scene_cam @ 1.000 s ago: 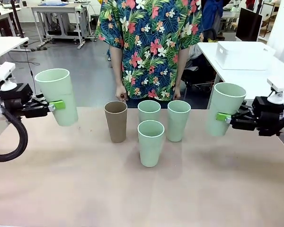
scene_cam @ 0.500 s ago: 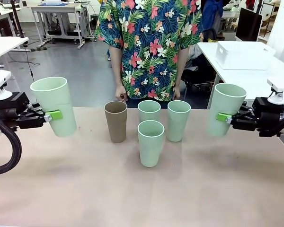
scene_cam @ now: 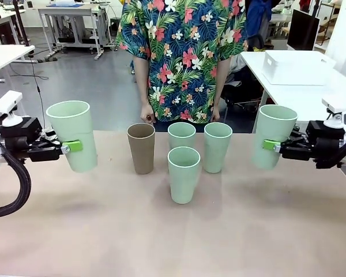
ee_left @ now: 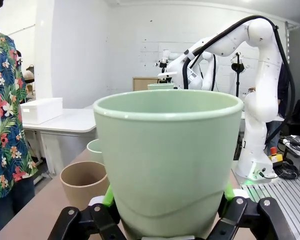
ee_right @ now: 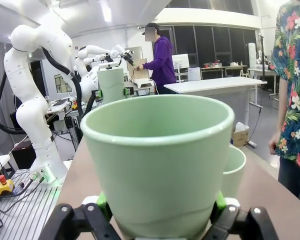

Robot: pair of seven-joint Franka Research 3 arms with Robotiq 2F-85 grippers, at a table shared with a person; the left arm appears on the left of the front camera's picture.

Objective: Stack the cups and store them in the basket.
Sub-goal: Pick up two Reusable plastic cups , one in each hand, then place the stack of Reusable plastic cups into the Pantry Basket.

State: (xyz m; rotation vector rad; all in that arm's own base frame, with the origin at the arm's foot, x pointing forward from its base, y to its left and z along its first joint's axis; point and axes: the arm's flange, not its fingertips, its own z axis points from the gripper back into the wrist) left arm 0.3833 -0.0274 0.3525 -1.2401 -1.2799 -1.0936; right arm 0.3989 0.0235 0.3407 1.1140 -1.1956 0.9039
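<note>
Across the brown table (scene_cam: 173,231) stands a person in a floral shirt (scene_cam: 181,52); the basket (scene_cam: 294,68) sits on a side table at far right. Mid-table stand four cups: three mint cups (scene_cam: 183,174) and one brown cup (scene_cam: 141,148). At either end, the left gripper (scene_cam: 75,146) and right gripper (scene_cam: 269,144) are each clamped on a mint tumbler — left tumbler (scene_cam: 72,130), right tumbler (scene_cam: 273,130).

At the middle of the table (scene_cam: 173,242), the left cup (scene_cam: 141,148), far cup (scene_cam: 181,135) and right cup (scene_cam: 217,147) stand in a loose row, with the near cup (scene_cam: 183,174) in front. The left gripper (scene_cam: 69,146) grips a fifth cup (scene_cam: 73,130) at the table's left side, the right gripper (scene_cam: 269,145) a sixth cup (scene_cam: 274,130) at its right. Behind stands a person (scene_cam: 181,57); far right, the basket (scene_cam: 293,68) sits on a side table (scene_cam: 311,95).
</note>
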